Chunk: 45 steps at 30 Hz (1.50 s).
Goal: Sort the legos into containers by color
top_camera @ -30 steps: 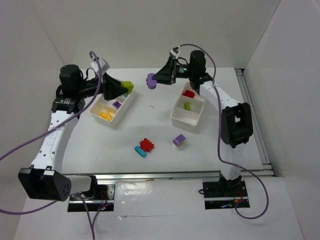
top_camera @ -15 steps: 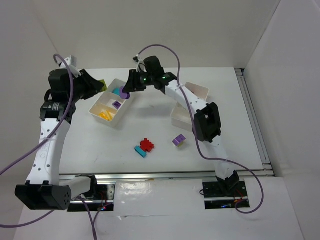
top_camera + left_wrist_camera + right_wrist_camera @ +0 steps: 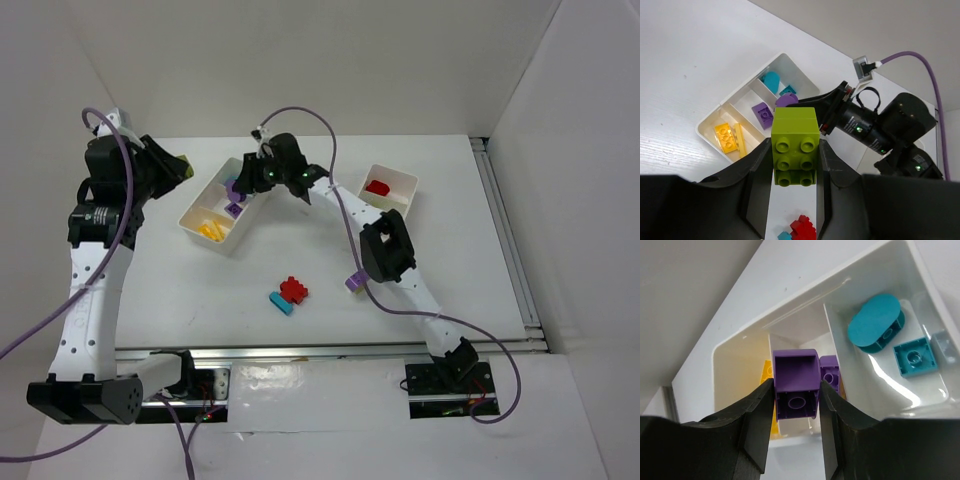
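My right gripper [image 3: 238, 186] is shut on a purple brick [image 3: 796, 382] and hangs over the middle compartment of the left container [image 3: 222, 246], just above another purple brick [image 3: 830, 372]. That tray also holds yellow bricks [image 3: 725, 137] and cyan pieces [image 3: 875, 320]. My left gripper [image 3: 176, 168] is raised to the left of the tray, shut on a stacked lime green brick [image 3: 795, 145]. The right container [image 3: 402, 178] holds a red brick [image 3: 377, 187]. A red cluster [image 3: 294, 290] joined to a cyan brick [image 3: 281, 303] lies on the table.
A purple brick cluster [image 3: 354, 284] lies on the table, half hidden by the right arm's elbow [image 3: 385, 250]. The right arm stretches across the table's middle from its base to the left tray. White walls close in the back and both sides.
The right arm swung left from between the trays to over the left tray, carrying the purple brick. The left arm drew back to the left with the lime brick.
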Motion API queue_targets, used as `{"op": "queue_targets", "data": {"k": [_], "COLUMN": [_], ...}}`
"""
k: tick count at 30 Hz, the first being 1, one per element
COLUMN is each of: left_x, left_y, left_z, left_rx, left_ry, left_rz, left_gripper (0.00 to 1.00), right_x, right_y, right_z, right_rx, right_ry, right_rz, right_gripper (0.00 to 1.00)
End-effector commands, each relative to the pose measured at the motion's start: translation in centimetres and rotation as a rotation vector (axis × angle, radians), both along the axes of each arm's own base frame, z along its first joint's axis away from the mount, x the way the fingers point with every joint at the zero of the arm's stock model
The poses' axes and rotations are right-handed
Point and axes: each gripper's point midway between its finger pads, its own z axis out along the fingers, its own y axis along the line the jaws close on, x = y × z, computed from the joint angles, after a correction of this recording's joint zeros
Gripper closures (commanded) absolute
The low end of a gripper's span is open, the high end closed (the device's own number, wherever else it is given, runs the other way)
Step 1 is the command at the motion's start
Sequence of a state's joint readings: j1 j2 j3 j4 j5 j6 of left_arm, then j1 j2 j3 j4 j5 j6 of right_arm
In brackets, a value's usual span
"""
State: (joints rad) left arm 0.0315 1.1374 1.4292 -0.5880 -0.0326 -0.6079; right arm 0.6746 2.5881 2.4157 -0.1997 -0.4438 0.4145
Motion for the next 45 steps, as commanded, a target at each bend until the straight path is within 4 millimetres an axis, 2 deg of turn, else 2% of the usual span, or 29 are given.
{"op": "queue_targets", "data": {"k": [1, 5, 6, 7, 8, 9, 12, 13, 18, 19, 21, 22, 23, 24, 25, 26, 28, 29, 30, 31, 32, 33, 34, 35, 36, 38, 40, 41, 45], "left_x": [-0.1, 0.5, 0.4, 0.4, 0.7, 0.7, 0.7, 0.7, 1.8, 1.9, 2.8, 3.1, 3.3, 3.6, 4.3, 4.6, 5.0, 5.8, 6.0, 5.8, 6.4, 6.5, 5.6, 5.5, 5.7, 4.9, 5.1, 4.1, 3.2], "left_y": [0.9, 0.7, 0.5, 0.5, 0.4, 0.4, 0.4, 0.4, -0.7, -0.9, -1.6, -1.8, -2.6, -3.4, -4.7, -5.7, -9.2, -10.6, -11.8, -14.2, -15.7, -16.9, -19.5, -20.4, -21.9, -24.0, -24.9, -25.5, -26.8], "left_z": [1.4, 1.2, 1.6, 1.6, 1.3, 1.3, 1.3, 1.3, 0.3, 0.8, -0.2, 0.0, -0.8, -0.8, -1.7, -2.4, -2.7, -4.3, -4.8, -4.4, -5.8, -6.2, -5.1, -5.0, -6.1, -4.7, -5.1, -4.2, -2.2], "left_rx": [0.019, 0.015, 0.012, 0.012, 0.009, 0.009, 0.009, 0.009, 0.014, 0.010, 0.013, 0.007, 0.006, 0.002, -0.008, -0.019, -0.033, -0.047, -0.047, -0.060, -0.083, -0.104, -0.145, -0.165, -0.199, -0.260, -0.294, -0.355, -0.429], "left_ry": [-0.033, -0.023, -0.032, -0.032, -0.023, -0.023, -0.023, -0.023, 0.005, 0.005, 0.041, 0.039, 0.066, 0.069, 0.094, 0.119, 0.133, 0.177, 0.188, 0.180, 0.219, 0.231, 0.211, 0.208, 0.239, 0.197, 0.181, 0.165, 0.085], "left_rz": [0.041, 0.029, 0.021, 0.021, 0.012, 0.012, 0.012, 0.012, -0.069, -0.081, -0.131, -0.146, -0.177, -0.221, -0.262, -0.298, -0.418, -0.460, -0.509, -0.601, -0.650, -0.701, -0.828, -0.899, -0.960, -1.112, -1.189, -1.276, -1.416], "left_gripper": [1.00, 1.00, 1.00, 1.00, 1.00, 1.00, 1.00, 1.00, 1.00, 1.00, 1.00, 1.00, 1.00, 1.00, 1.00, 1.00, 1.00, 1.00, 1.00, 1.00, 1.00, 1.00, 1.00, 1.00, 1.00, 1.00, 1.00, 1.00, 1.00], "right_x": [0.0, -0.7, -0.7, -0.5, -0.6, -0.6, -1.0, -0.3, -0.1, -0.2, 0.8, 0.1, 1.2, 1.3, 0.3, 1.0, 0.5, -1.2, -1.0, -1.5, -2.9, -3.5, -4.1, -5.3, -5.6, -7.2, -7.5, -8.0, -9.4], "right_y": [3.2, 4.8, 4.9, 5.0, 5.1, 5.1, 4.7, 3.9, 0.5, -1.3, -4.8, -7.0, -10.1, -12.2, -14.9, -18.5, -22.5, -24.9, -27.8, -29.2, -30.5, -32.2, -32.8, -32.8, -33.2, -31.9, -31.2, -30.6, -28.9], "right_z": [3.4, 2.6, 3.6, 3.0, 3.0, 3.0, 6.2, 7.2, 12.8, 14.4, 14.8, 18.0, 15.2, 15.1, 15.3, 14.8, 14.2, 13.4, 12.9, 12.5, 12.3, 11.6, 11.4, 11.5, 11.8, 11.8, 12.6, 13.3, 14.3], "right_rx": [0.117, 0.155, 0.178, 0.177, 0.182, 0.182, 0.199, 0.206, 0.207, 0.194, 0.130, 0.140, 0.067, 0.041, 0.020, -0.015, -0.054, -0.087, -0.110, -0.126, -0.144, -0.166, -0.176, -0.157, -0.145, -0.096, -0.041, 0.004, 0.108], "right_ry": [-0.127, -0.117, -0.130, -0.129, -0.119, -0.118, -0.152, -0.164, -0.232, -0.247, -0.248, -0.283, -0.216, -0.208, -0.189, -0.166, -0.129, -0.084, -0.065, -0.042, -0.030, 0.006, 0.015, 0.030, 0.039, 0.072, 0.036, 0.038, 0.015], "right_rz": [0.019, 0.041, 0.040, 0.040, 0.037, 0.037, 0.040, 0.027, -0.019, -0.048, -0.112, -0.137, -0.208, -0.244, -0.279, -0.358, -0.429, -0.453, -0.500, -0.522, -0.525, -0.552, -0.550, -0.512, -0.503, -0.397, -0.332, -0.308, -0.157], "right_gripper": [0.78, 0.67, 0.38, 0.25, 0.20, 0.18, 0.14, 0.14, 0.25, 0.25, 0.29, 0.29, 0.29, 0.29, 0.29, 0.29, 0.28, 0.28, 0.28, 0.28, 0.29, 0.29, 0.31, 0.31, 0.31, 0.31, 0.31, 0.29, 0.20]}}
